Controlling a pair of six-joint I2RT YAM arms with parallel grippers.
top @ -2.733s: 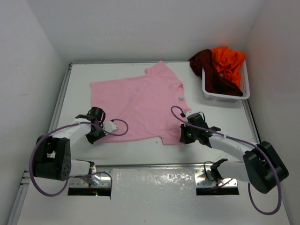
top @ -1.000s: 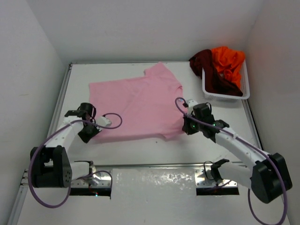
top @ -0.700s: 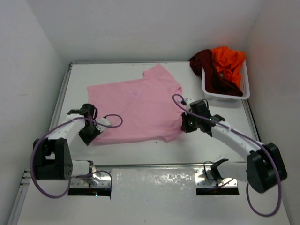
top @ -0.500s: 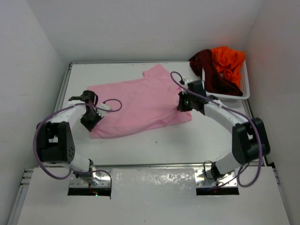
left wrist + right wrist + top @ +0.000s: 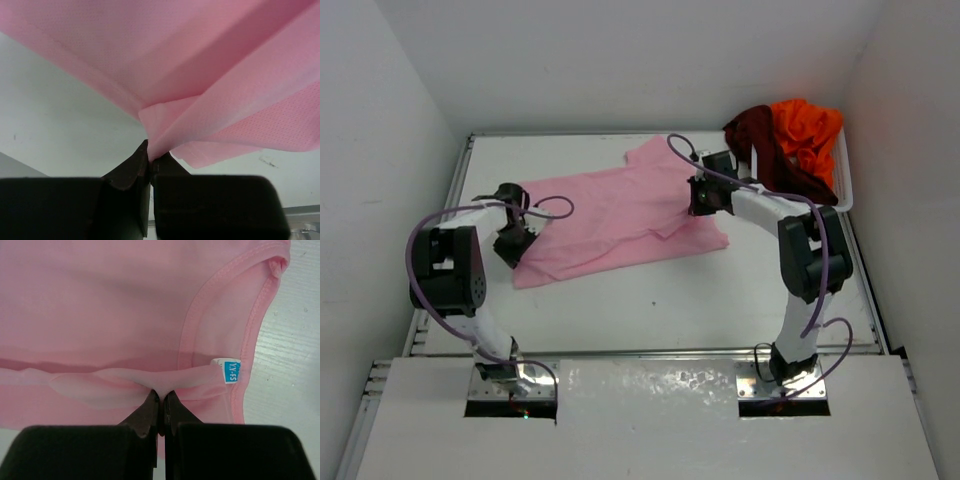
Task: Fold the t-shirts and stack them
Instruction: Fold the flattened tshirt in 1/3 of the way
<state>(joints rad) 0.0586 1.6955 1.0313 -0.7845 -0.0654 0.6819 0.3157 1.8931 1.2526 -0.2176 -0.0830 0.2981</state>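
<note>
The light pink t-shirt (image 5: 610, 215) lies on the white table, its near half doubled over toward the back. My left gripper (image 5: 512, 232) is shut on a pinch of its left edge, seen close in the left wrist view (image 5: 150, 152). My right gripper (image 5: 698, 196) is shut on a fold of pink cloth beside the collar and its blue tag (image 5: 231, 371), seen in the right wrist view (image 5: 161, 399). The dark maroon t-shirt (image 5: 770, 160) and the bright orange t-shirt (image 5: 808, 130) lie bunched in the white basket (image 5: 845, 190).
The basket stands at the back right, close to my right arm. White walls close the table on the left, back and right. A metal rail (image 5: 440, 225) runs along the left edge beside my left arm. Bare table (image 5: 650, 300) lies in front of the shirt.
Both grippers have carried the shirt's near edge away from the arm bases toward the back. The pink shirt has gone from spread flat to doubled over and narrower.
</note>
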